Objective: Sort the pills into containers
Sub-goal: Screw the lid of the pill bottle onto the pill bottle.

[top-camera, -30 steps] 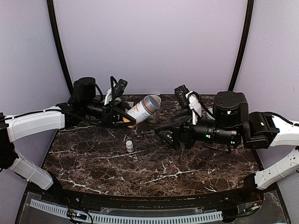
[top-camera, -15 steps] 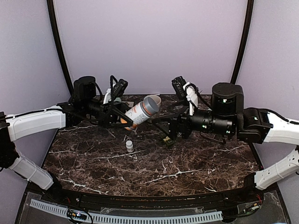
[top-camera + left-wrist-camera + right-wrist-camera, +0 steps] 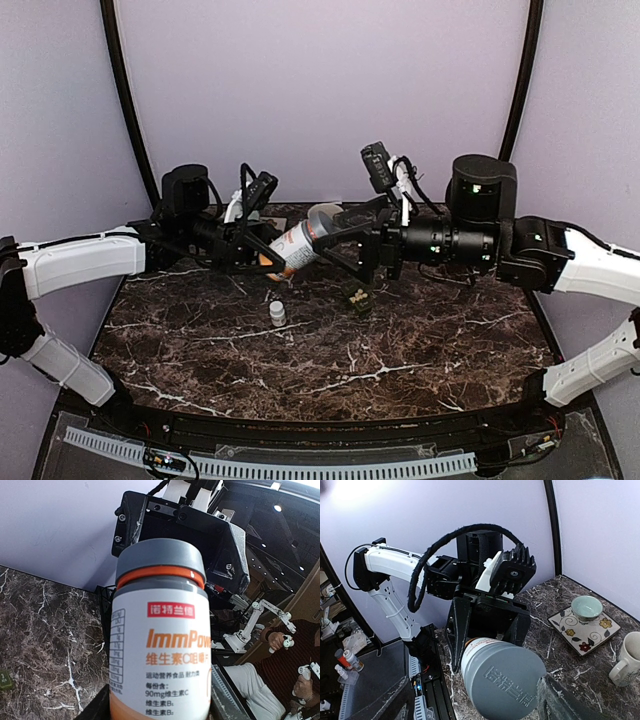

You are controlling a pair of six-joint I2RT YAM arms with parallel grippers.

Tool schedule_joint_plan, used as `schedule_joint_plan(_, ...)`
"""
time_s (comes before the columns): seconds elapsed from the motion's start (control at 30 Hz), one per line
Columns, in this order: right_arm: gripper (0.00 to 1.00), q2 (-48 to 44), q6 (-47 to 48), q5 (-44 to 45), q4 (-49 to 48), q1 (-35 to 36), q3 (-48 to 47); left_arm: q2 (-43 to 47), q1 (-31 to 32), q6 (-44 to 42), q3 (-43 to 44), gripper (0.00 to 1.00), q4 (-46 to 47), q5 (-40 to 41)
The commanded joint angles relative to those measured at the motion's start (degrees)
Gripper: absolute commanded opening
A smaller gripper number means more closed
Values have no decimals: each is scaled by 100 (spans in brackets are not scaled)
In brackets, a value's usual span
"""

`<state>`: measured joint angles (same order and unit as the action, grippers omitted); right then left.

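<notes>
Dark marble table (image 3: pixel 420 360) takes up most of the top view. L arm (image 3: pixel 80 262) comes in from the left and R arm (image 3: pixel 590 265) from the right, and they meet over the far middle of the table.

Btwn them is a bottle (image 3: pixel 295 243) w/ a white and orange label. It is lifted off the table and tilted, w/ its grey cap (image 3: pixel 502 680) on and pointing at the R arm.

L gripper (image 3: pixel 268 250) is clamped on the bottle's body, one finger each side. R gripper (image 3: pixel 335 240) is spread wide, fingers either side of the cap; can't tell if they touch it.

In the R wrist view, at right, a flowered square plate (image 3: pixel 605 630) sits on the table. A pale green bowl (image 3: pixel 586 607) stands on it. A cream mug (image 3: pixel 629 662) is upright just beside the plate.

Pill box (image 3: pixel 357 296) is dark green and lies flat on the table, just below the R gripper in the top view. Neither gripper touches it. Its compartments are too small to make out.

A small white vial (image 3: pixel 277 313) stands upright left of the pill box, apart from it, below the bottle in the top view.
</notes>
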<state>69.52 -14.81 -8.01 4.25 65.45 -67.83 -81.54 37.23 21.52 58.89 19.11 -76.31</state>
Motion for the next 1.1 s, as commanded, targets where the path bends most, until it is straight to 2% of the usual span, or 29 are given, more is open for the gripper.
schedule_joint_plan(0.0,84,63,-143,-366,-303,-91,-178,75,-14,78,202,0,295,-211)
schedule_joint_plan(0.67,83,39,-198,-381,-353,-330,-156,145,10,90,180,0,286,-256)
schedule_joint_plan(1.07,83,219,-336,-811,-454,-541,-217,173,45,14,220,0,178,-268)
